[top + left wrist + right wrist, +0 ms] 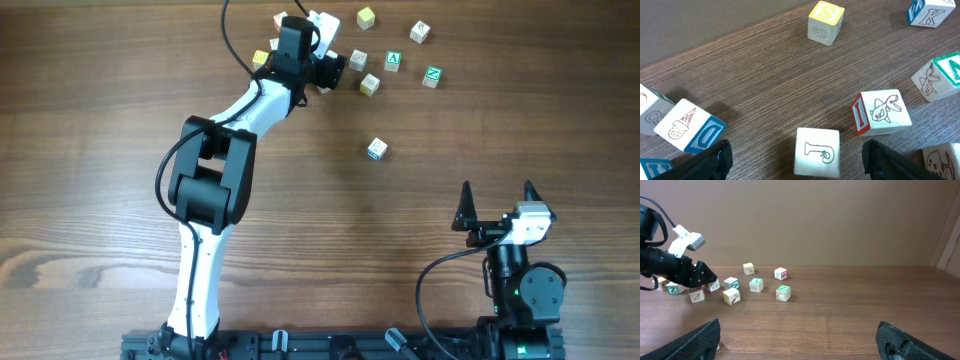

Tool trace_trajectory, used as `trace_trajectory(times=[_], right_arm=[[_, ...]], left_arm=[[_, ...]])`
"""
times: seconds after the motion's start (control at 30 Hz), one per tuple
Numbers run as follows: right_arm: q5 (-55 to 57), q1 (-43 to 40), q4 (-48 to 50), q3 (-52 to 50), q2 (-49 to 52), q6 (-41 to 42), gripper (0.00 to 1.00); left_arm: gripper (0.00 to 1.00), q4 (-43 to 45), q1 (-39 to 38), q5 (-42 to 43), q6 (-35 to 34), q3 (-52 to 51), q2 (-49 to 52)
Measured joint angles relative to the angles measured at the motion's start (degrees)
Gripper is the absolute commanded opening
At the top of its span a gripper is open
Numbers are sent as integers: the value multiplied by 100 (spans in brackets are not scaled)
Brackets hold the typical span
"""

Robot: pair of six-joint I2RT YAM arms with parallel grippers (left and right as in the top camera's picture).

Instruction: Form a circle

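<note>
The left pincer [796, 152] is open wide and holds nothing. A pale J block [816, 151] sits between its fingers and touches neither one. Just to its right is a red-edged fish block [882, 112]. To its left is an ice-cream block [687, 125] with a blue D. A yellow S block [826, 21] lies farther ahead. The letter blocks [393, 61] for the circle lie loosely spread beside this pincer, not in a ring. The right pincer [797, 335], well apart, is open and empty too.
</note>
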Motion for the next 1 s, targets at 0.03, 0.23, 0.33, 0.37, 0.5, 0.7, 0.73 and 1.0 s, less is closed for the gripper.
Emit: trace_trajectory(times=[0.03, 0.23, 0.33, 0.37, 0.5, 0.7, 0.73, 1.0], right_arm=[[0, 0, 0, 0, 0, 0, 100], [0, 0, 0, 0, 0, 0, 100], [0, 0, 0, 0, 0, 0, 100], [0, 0, 0, 0, 0, 0, 100], [0, 0, 0, 0, 0, 0, 100], [0, 0, 0, 0, 0, 0, 100], [0, 0, 0, 0, 0, 2, 100], [0, 0, 0, 0, 0, 0, 100]], left_arm=[[84, 2, 0, 0, 26, 0, 2], [79, 0, 0, 0, 79, 107, 240], [72, -2, -2, 44, 81, 232, 350], [71, -2, -9, 44, 81, 243, 354], [63, -111, -33, 42, 105, 326, 372], [43, -345, -39, 44, 164, 514, 372], [39, -389, -39, 44, 184, 520, 372], [36, -476, -39, 42, 184, 522, 372]])
